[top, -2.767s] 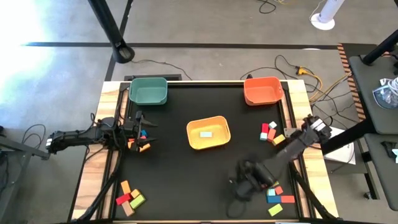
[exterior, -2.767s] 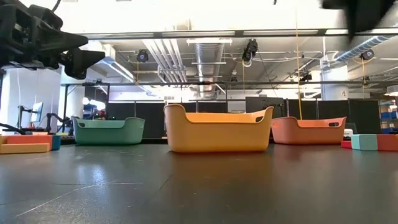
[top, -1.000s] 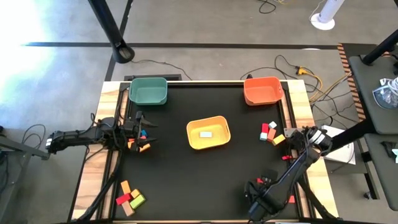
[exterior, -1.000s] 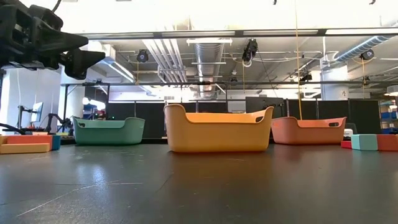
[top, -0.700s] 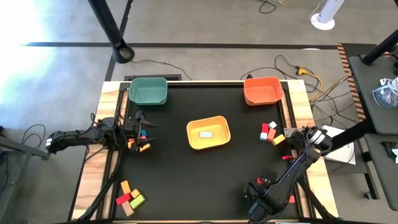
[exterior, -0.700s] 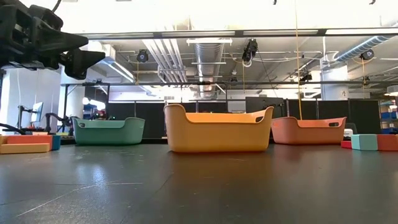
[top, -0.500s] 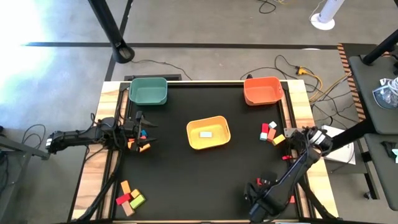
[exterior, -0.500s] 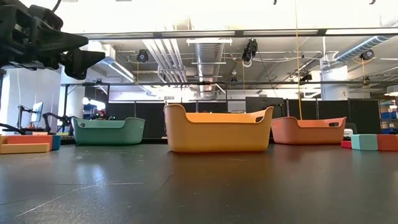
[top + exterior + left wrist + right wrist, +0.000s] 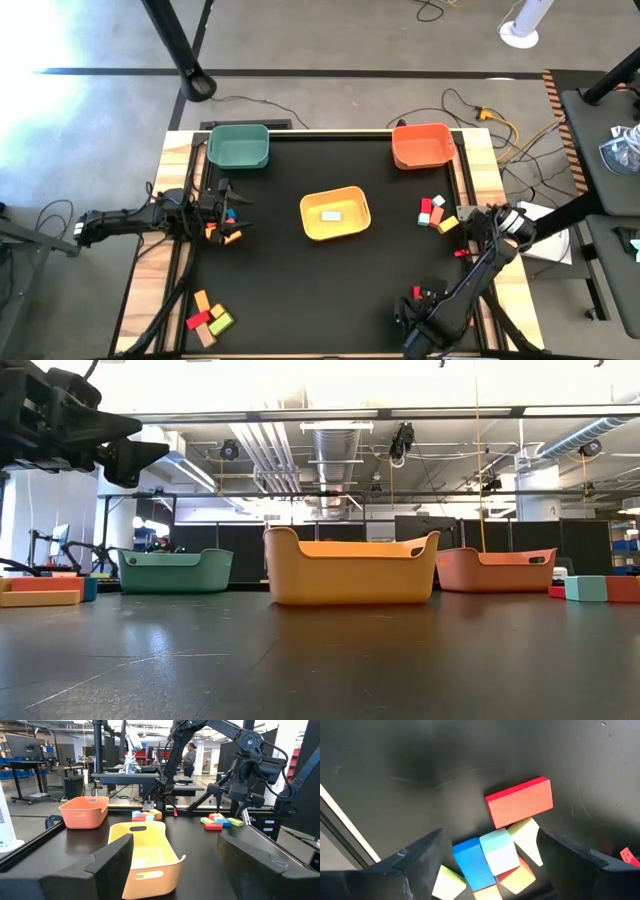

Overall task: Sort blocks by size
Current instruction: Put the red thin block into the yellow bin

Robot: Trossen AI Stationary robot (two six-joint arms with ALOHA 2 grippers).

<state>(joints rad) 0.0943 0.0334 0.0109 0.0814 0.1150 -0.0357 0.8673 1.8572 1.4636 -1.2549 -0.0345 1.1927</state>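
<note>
Here my right gripper [image 9: 487, 857] hangs with fingers spread over a cluster of small blocks at the table's near right corner: a flat red bar [image 9: 520, 802], a pale blue cube [image 9: 497, 851], a darker blue block [image 9: 472, 865] and yellow-green pieces. My left gripper [image 9: 175, 862], also spread, waits at the left edge, facing the yellow plastic bin [image 9: 145, 852]. One pale flat block [image 9: 331, 215] lies inside that bin.

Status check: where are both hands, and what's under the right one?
Right hand open over block cluster near table's front right. Left hand open, waiting at left edge. One block in yellow bin. Nothing blocking.
</note>
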